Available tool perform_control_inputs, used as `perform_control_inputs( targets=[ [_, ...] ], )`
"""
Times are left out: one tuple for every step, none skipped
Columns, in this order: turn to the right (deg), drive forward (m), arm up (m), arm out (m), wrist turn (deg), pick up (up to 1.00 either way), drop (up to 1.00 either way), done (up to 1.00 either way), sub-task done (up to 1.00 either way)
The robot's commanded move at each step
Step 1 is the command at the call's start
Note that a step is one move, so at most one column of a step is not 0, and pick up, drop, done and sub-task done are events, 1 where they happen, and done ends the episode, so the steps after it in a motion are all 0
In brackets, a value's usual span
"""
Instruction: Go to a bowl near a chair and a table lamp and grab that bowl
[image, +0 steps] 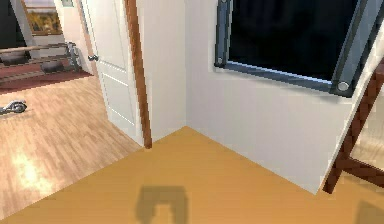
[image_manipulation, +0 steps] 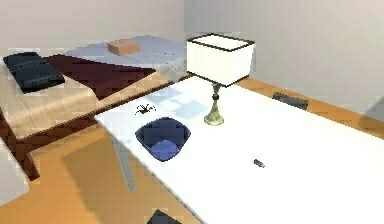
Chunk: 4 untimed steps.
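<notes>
- Forward view, closest in: bare orange floor (image: 200, 175) runs up to a white wall corner.
- At the forward view's right edge, the reddish-brown wooden leg and rail of a bed (image: 358, 145) lean into frame.
- Above it sits a dark window (image: 285, 35) in a grey frame, set in the white wall.
- Left of the corner, a wooden door frame (image: 141, 75) with a white door (image: 112, 60) standing ajar beside it.
- Through the doorway there is a plank floor (image: 60, 125), a small dark object (image: 12, 108) lying on it and a low shelf (image: 42, 52) farther back (too small to name what is on it).
- Over to the arm side view: a white table (image_manipulation: 300, 165) takes the foreground.
- And there's the target: the dark blue bowl (image_manipulation: 165, 138) stands upright on the table, near its left edge.
- Just right of the bowl and a little farther out, the table lamp (image_manipulation: 218, 70), white shade with a dark rim on a brassy stem.
- A tiny dark speck (image_manipulation: 259, 161) lies on the tabletop right of the lamp base, well apart from the bowl.
- A small dark spidery thing (image_manipulation: 146, 108) sits at the table's far left corner.
- Beyond the table is a bed (image_manipulation: 95, 75) with a dark brown cover, a dark pillow (image_manipulation: 32, 72) and an orange-brown box (image_manipulation: 124, 47) on it.
- The gripper's fingers: I cannot tell how they stand.
</notes>
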Motion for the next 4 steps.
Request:
perform_control_inputs(
  targets=[
    [0.0, 0.00, 0.50, 0.00, 0.0, 0.00, 0.00, 0.00, 0.00],
    [0.0, 0.00, 0.38, 0.00, 0.0, 0.00, 0.00, 0.00, 0.00],
    [0.0, 0.00, 0.00, 0.32, 0.0, 0.00, 0.00, 0.00, 0.00],
    [0.0, 0.00, 0.00, 0.00, 45.0, 0.00, 0.00, 0.00, 0.00]
  ],
)
